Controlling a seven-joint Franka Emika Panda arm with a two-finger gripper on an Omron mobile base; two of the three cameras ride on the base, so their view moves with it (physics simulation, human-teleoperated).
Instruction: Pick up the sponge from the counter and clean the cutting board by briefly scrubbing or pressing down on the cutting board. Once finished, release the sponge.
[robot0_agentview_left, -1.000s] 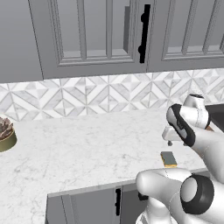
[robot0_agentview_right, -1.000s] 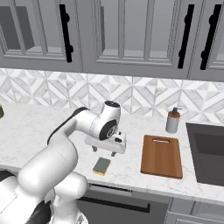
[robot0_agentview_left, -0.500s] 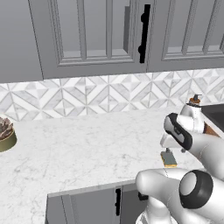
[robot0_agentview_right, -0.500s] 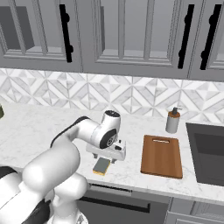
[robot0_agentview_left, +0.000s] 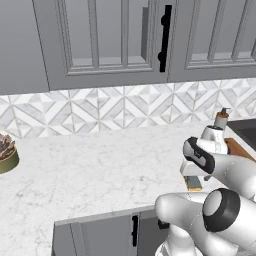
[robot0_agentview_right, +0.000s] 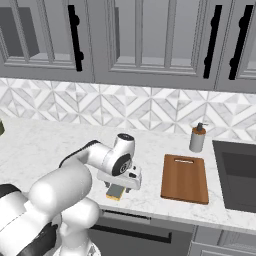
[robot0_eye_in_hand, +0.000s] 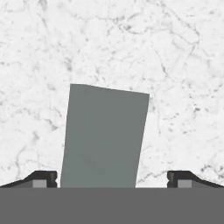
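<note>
Between open pincer (robot0_eye_in_hand: 112, 179) tips: sponge (robot0_eye_in_hand: 104, 138), flat on counter (robot0_eye_in_hand: 175, 65).

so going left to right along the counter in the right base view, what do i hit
sponge under the pincer → cutting board → soap bottle → sink, all on the white counter

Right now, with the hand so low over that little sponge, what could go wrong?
1. The sponge lies slightly askew between the open fingertips, so closing may twist it or pinch only a corner.
2. It sits near the counter front edge in the right base view; a nudge could push it off.
3. The soap bottle stands just behind the cutting board; a wide swing there might knock it over.
</note>
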